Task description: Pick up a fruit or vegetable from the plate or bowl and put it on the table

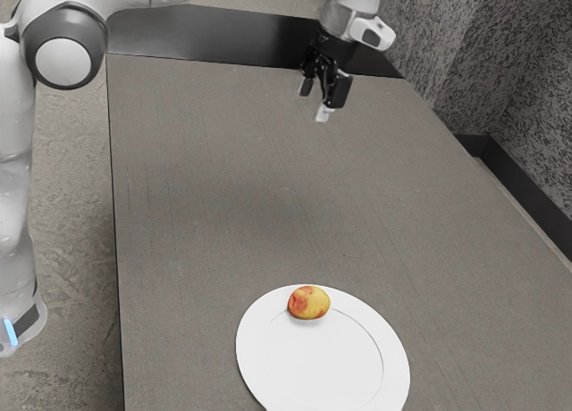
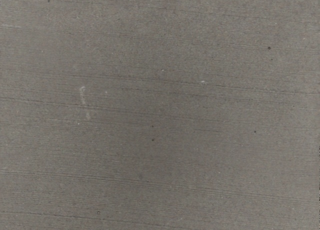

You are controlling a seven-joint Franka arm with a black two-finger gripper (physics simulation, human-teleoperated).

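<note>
The plate (image 1: 393,357) is cut off by the bottom edge of the exterior view, so the lowest part of its rim is out of sight. The arm (image 1: 11,161) is cropped too: it enters at the left edge and part of it runs out past the top of the frame before the hand comes down again, right of center. The tool (image 1: 315,102) is small and dark there, its finer parts hard to make out, but it stands open, the fingers apart with nothing between them, above the far end of the tabletop (image 1: 206,205). A small pale piece sits at its lower end. The wrist view looks onto the gray, finely lined tabletop, with a faint whitish smear (image 2: 85,103) and a few dark specks. The white plate is at the bottom of the exterior view, right of center, and holds a single yellow fruit blotched with red (image 1: 309,303). The fruit lies near the plate's upper rim, well apart from the tool; its underside is hidden.
</note>
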